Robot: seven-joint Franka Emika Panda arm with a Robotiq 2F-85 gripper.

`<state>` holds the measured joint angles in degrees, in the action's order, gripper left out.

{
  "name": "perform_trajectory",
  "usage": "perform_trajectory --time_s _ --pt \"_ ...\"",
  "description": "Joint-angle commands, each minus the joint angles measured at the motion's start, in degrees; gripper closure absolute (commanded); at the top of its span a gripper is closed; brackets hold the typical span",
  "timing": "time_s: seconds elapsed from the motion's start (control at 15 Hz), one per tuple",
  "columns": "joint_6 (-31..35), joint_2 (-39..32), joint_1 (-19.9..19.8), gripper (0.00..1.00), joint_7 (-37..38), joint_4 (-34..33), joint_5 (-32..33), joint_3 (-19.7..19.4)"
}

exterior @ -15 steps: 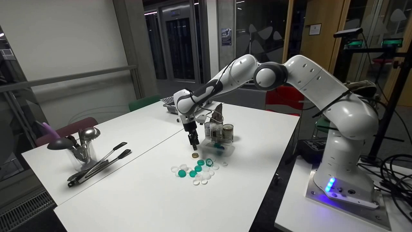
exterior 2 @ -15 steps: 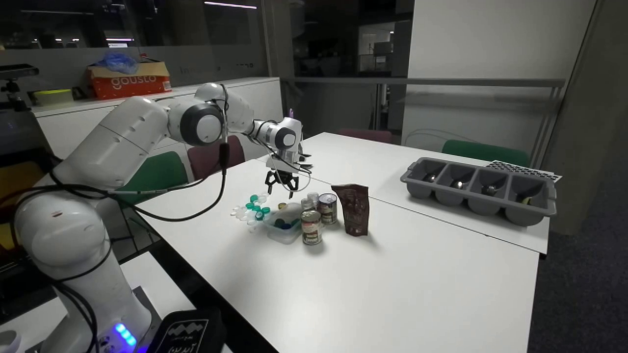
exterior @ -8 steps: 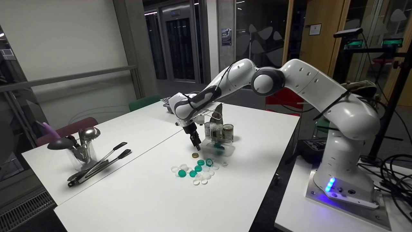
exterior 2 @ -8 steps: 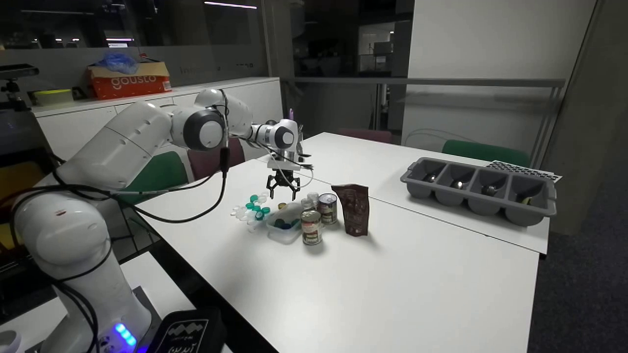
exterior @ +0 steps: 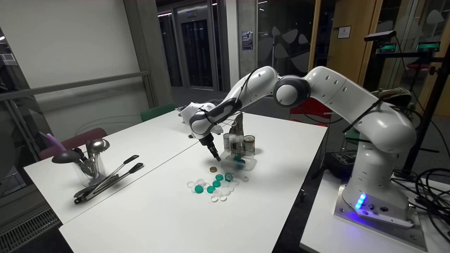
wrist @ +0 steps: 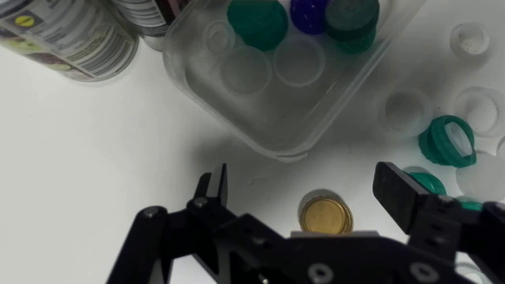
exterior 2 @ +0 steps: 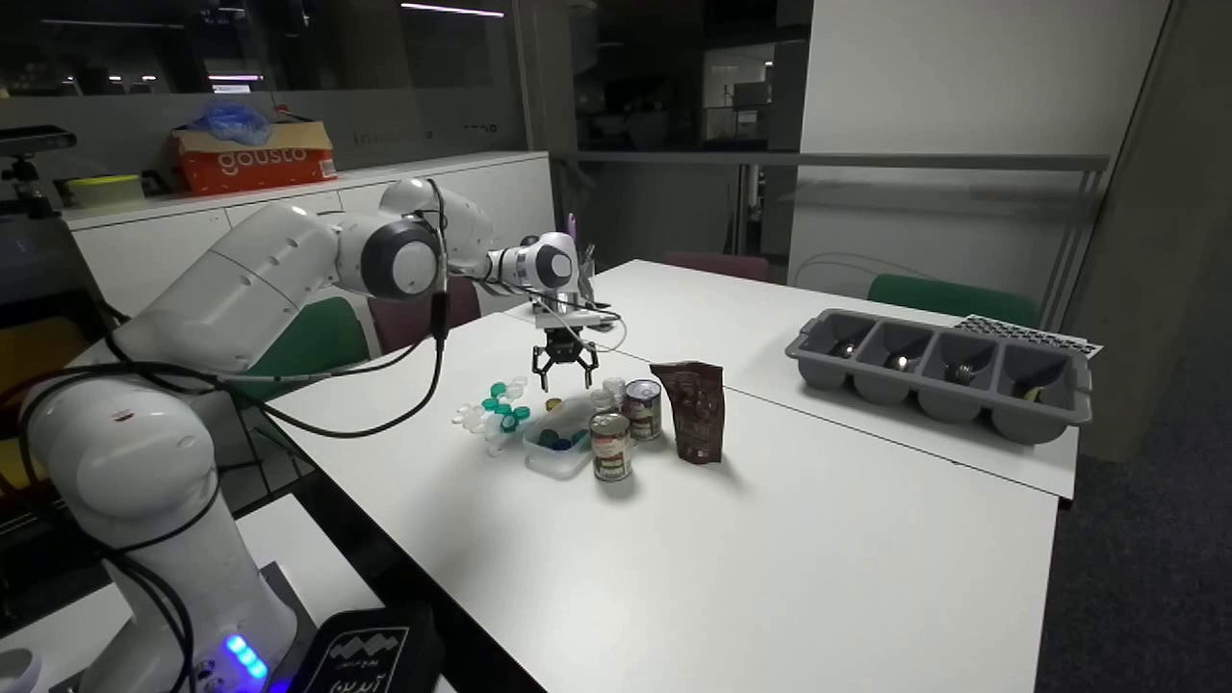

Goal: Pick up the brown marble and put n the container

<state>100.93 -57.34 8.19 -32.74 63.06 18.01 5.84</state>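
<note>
Jaws spread wide apart, our gripper (wrist: 302,173) hangs tilted above the white table (exterior: 175,218); in an exterior view we see it slant towards five o'clock, with our brown-gold cap (exterior: 213,169) on the table at about seven o'clock from its lower end, near but apart; in the wrist view the fingertips (wrist: 390,179) stand at about ten and two o'clock from that cap, which shows between them, nearer the one at two. Reading the dial from the cap in that wrist view, we find the clear container (wrist: 284,122) towards twelve, near it, one rounded corner pointing to six; inside it we see green caps (wrist: 258,23), a blue cap (wrist: 309,15) and pale discs (wrist: 300,61); two tins (wrist: 75,43) stand at about ten; loose white caps (wrist: 406,112) lie towards one, and at two we have a loose green cap (wrist: 447,141), tilted, with a pale liner showing. From the container in an exterior view, a brown pouch (exterior 2: 691,414) stands upright between two and three o'clock, beyond the tins; farther out, near three and well apart, we see the grey tray (exterior 2: 948,404), divided into four compartments; also in an exterior view, a clear tumbler (exterior: 79,175) of utensils (exterior: 98,144) stands at nine o'clock from the cap, well apart, with metal tongs (exterior: 109,182) lying beside it.
</note>
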Motion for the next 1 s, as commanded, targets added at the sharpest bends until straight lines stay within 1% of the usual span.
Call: perform_trajectory --time_s 0.0,0.13,0.33,0.67,0.93 --pt "4.3 -0.3 -0.3 0.0 -7.1 -0.7 2.3 0.0" --pt "8.8 -0.6 -1.2 0.0 -11.2 -0.1 1.9 0.5" --pt "13.1 -1.0 -2.4 0.0 -15.5 0.4 0.0 1.1" --pt "16.9 -1.7 -5.5 0.0 -22.1 1.2 -5.9 3.5" --pt "16.7 -2.1 -6.7 0.0 -25.7 1.2 -9.3 4.3"
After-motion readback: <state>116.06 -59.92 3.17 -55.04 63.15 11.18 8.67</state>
